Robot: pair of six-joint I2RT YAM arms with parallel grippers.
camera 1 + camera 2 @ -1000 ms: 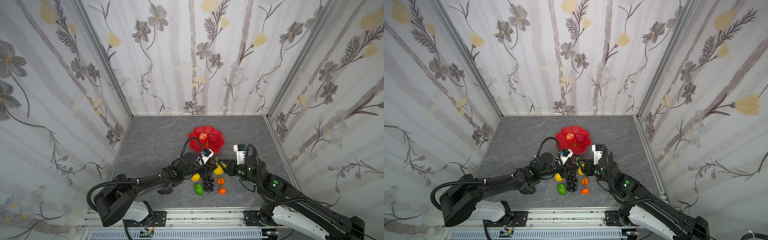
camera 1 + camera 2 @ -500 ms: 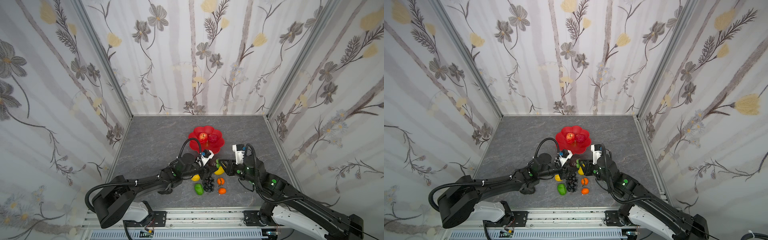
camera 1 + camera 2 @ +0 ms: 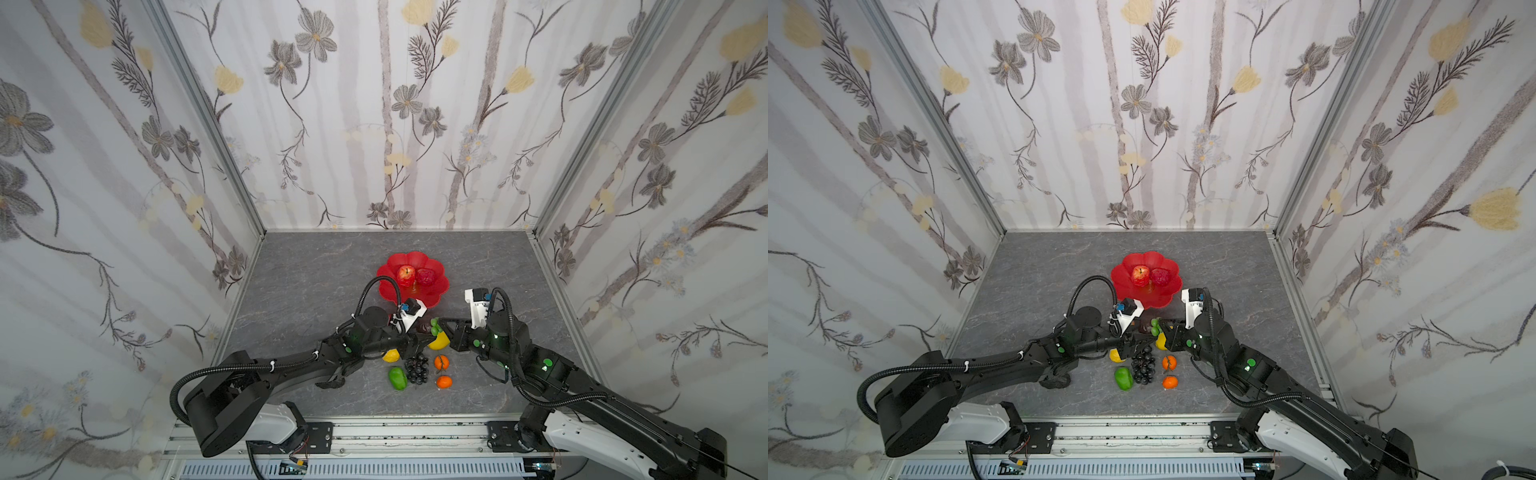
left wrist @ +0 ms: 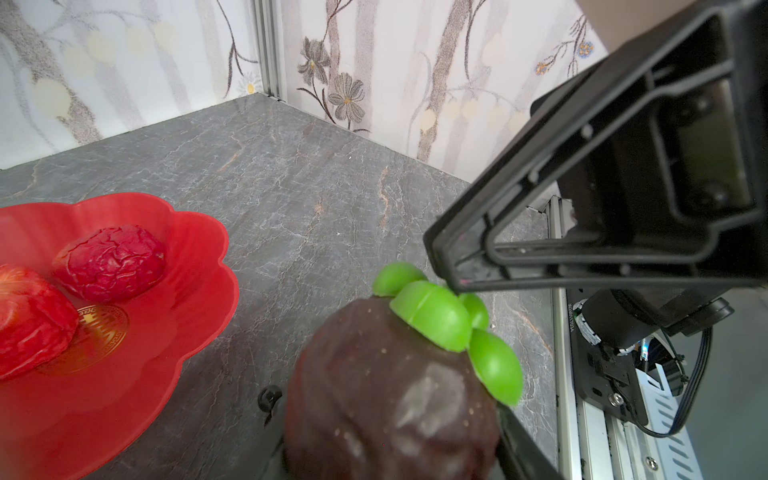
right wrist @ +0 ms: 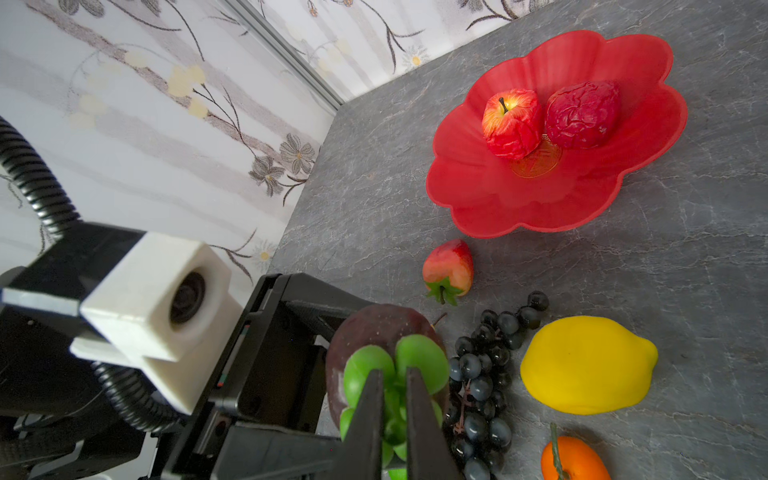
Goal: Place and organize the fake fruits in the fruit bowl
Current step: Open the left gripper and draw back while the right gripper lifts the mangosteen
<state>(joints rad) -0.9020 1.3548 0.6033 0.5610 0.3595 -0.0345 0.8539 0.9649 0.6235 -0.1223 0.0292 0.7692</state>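
Note:
A dark maroon fruit (image 4: 390, 386) with a green leaf cap (image 4: 432, 316) hangs just above the floor in front of the red scalloped fruit bowl (image 3: 388, 274). My left gripper (image 4: 390, 432) is shut on its body. My right gripper (image 5: 395, 374) comes from the other side and is shut on the green cap (image 5: 419, 357). In both top views the two grippers (image 3: 419, 334) (image 3: 1160, 323) meet at this fruit (image 3: 1145, 328). A red apple (image 5: 513, 120) and a wrinkled red fruit (image 5: 582, 114) lie in the bowl (image 5: 540, 199) by its gold emblem.
On the grey floor near the grippers lie a strawberry (image 5: 449, 270), a black grape bunch (image 3: 417, 369), a yellow lemon (image 5: 586, 365), a second yellow fruit (image 3: 390, 355), a green fruit (image 3: 397, 377) and two oranges (image 3: 441, 362) (image 3: 444, 381). Flowered walls close three sides.
My right gripper has moved in a little towards the held fruit and its jaws have closed on the green cap. The left arm has kept still with the fruit.

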